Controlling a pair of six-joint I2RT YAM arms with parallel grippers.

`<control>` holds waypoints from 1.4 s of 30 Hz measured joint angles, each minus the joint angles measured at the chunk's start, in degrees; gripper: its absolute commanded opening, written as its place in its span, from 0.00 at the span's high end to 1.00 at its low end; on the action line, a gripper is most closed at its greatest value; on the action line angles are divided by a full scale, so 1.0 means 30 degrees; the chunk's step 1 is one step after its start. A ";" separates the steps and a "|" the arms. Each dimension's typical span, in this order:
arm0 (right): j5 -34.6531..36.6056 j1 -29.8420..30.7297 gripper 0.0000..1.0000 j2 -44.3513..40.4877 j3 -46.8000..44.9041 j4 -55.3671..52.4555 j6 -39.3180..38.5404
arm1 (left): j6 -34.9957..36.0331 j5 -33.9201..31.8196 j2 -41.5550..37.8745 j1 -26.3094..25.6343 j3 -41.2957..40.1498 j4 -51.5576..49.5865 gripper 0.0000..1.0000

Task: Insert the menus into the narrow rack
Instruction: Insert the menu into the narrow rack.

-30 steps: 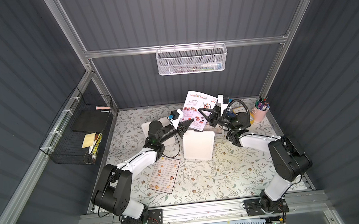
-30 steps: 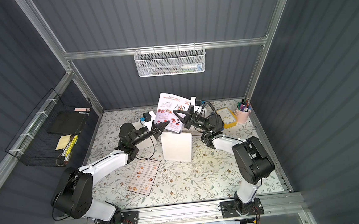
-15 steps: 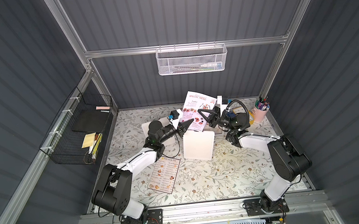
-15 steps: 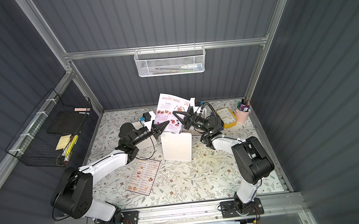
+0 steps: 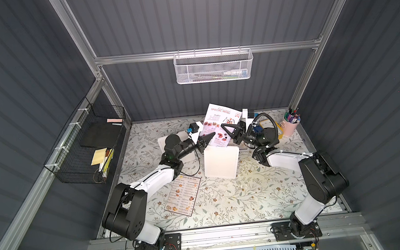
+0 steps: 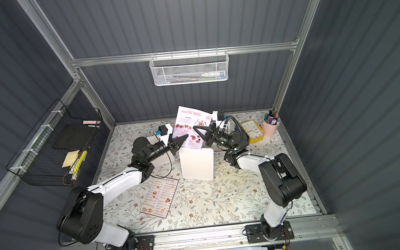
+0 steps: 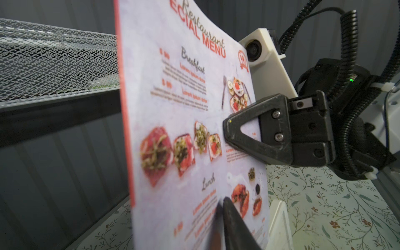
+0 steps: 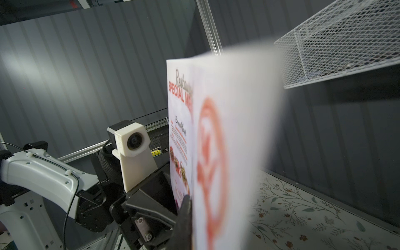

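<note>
A pale lavender menu with a red title stands upright and slightly bowed above the white narrow rack. Its lower edge meets the rack's top; I cannot tell if it is inside. My left gripper is part open at the menu's lower left edge. My right gripper is shut on its right edge, higher up. In the left wrist view the menu fills the middle, and the rack's rim shows beside it. A black-bordered "DIM SUM INN" menu lies flat near the left arm.
A white mesh basket hangs on the back rail above the menu. A black wire basket is fixed to the left wall. A pink cup of pens and a yellow clock stand at the back right. A flat white holder lies under the left arm.
The held menu and the right gripper have shifted very slightly down. Both jaw openings are unchanged.
</note>
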 measured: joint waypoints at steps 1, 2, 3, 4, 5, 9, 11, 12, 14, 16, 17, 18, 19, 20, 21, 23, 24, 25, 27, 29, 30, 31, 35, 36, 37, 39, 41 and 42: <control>0.0015 0.0000 1.00 -0.0160 -0.0160 0.0007 -0.0015 | 0.0000 0.0007 0.0000 0.0000 0.0000 0.0000 0.65; 0.0036 0.0000 1.00 -0.0313 -0.0284 0.0015 -0.0029 | 0.0000 0.0058 0.0000 0.0000 0.0000 0.0000 0.65; 0.0051 -0.0007 1.00 -0.0474 -0.0408 0.0015 -0.0073 | 0.0000 0.0066 0.0000 0.0000 0.0000 0.0000 0.65; 0.0073 0.0000 1.00 -0.0597 -0.0481 0.0022 -0.0087 | 0.0000 0.0073 0.0000 0.0000 0.0000 0.0000 0.65; 0.0080 0.0000 1.00 -0.0685 -0.0525 0.0022 -0.0095 | 0.0000 0.0073 0.0000 -0.0007 0.0000 0.0000 0.64; 0.0095 -0.0007 1.00 -0.0823 -0.0663 0.0029 -0.0160 | 0.0000 0.0080 0.0000 0.0000 0.0000 0.0000 0.65; 0.0102 -0.0007 1.00 -0.0823 -0.0765 0.0022 -0.0226 | 0.0000 0.0080 0.0000 0.0000 0.0000 0.0000 0.64; 0.0109 -0.0007 1.00 -0.0823 -0.0801 0.0015 -0.0284 | -0.0007 0.0080 0.0000 0.0000 0.0000 0.0000 0.64; 0.0109 -0.0007 1.00 -0.0823 -0.0896 0.0022 -0.0342 | -0.0007 0.0095 0.0000 0.0000 0.0000 0.0000 0.64; 0.0124 -0.0007 1.00 -0.0823 -0.0976 0.0022 -0.0393 | -0.0007 0.0131 0.0000 0.0000 0.0000 0.0000 0.64; 0.0124 -0.0022 1.00 -0.0823 -0.0991 0.0022 -0.0415 | -0.0007 0.0131 0.0000 0.0000 0.0000 0.0007 0.64; 0.0124 -0.0036 1.00 -0.0823 -0.1005 0.0015 -0.0423 | -0.0007 0.0138 0.0000 0.0000 0.0000 0.0007 0.63; 0.0109 -0.0073 1.00 -0.0823 -0.1020 0.0022 -0.0430 | -0.0015 0.0138 0.0000 0.0000 0.0000 0.0007 0.62; 0.0087 -0.0117 1.00 -0.0823 -0.1020 0.0015 -0.0423 | -0.0015 0.0138 0.0000 0.0000 0.0000 0.0007 0.61; 0.0066 -0.0204 1.00 -0.0823 -0.1042 0.0022 -0.0415 | -0.0051 0.0138 0.0000 0.0000 0.0000 0.0007 0.60; -0.0080 -0.0452 1.00 -0.0823 -0.1049 0.0000 -0.0350 | -0.0124 0.0146 0.0000 0.0000 0.0000 0.0007 0.58; -0.0240 -0.0619 1.00 -0.0823 -0.1049 -0.0051 -0.0284 | -0.0131 0.0146 0.0000 0.0000 0.0000 0.0007 0.56; -0.0415 -0.0809 1.00 -0.0831 -0.1049 -0.0175 -0.0255 | -0.0146 0.0153 0.0000 0.0000 0.0000 0.0015 0.53; -0.0685 -0.1137 1.00 -0.0838 -0.1042 -0.0612 -0.0182 | -0.0219 0.0204 0.0000 0.0000 0.0000 0.0029 0.49; -0.0976 -0.1384 1.00 -0.0845 -0.1042 -0.1100 -0.0117 | -0.0284 0.0240 -0.0015 0.0000 0.0000 0.0058 0.47; -0.1144 -0.1450 1.00 -0.0852 -0.1042 -0.1341 -0.0080 | -0.0291 0.0255 -0.0036 0.0000 0.0000 0.0073 0.46; -0.1297 -0.1472 1.00 -0.0860 -0.1042 -0.1530 -0.0066 | -0.0291 0.0262 -0.0080 0.0000 0.0000 0.0073 0.45; -0.1843 -0.1472 1.00 -0.1333 -0.1042 -0.2696 -0.0248 | -0.0299 0.0182 -0.0525 0.0000 -0.0007 0.0066 0.42; -0.1953 -0.1472 1.00 -0.1588 -0.1042 -0.3147 -0.0430 | -0.0299 0.0102 -0.0729 0.0000 -0.0044 0.0073 0.41; -0.2062 -0.1472 1.00 -0.1894 -0.1035 -0.3679 -0.0656 | -0.0306 0.0044 -0.0933 0.0000 -0.0095 0.0080 0.40; -0.2171 -0.1472 1.00 -0.2616 -0.1013 -0.4954 -0.1275 | -0.0306 -0.0029 -0.1326 0.0007 -0.0233 0.0080 0.39; -0.2178 -0.1472 1.00 -0.3337 -0.0969 -0.6244 -0.1938 | -0.0342 -0.0175 -0.1654 0.0007 -0.0313 0.0073 0.37; -0.2098 -0.1472 1.00 -0.3759 -0.0962 -0.7016 -0.2331 | -0.0364 -0.0277 -0.1785 0.0007 -0.0350 0.0066 0.37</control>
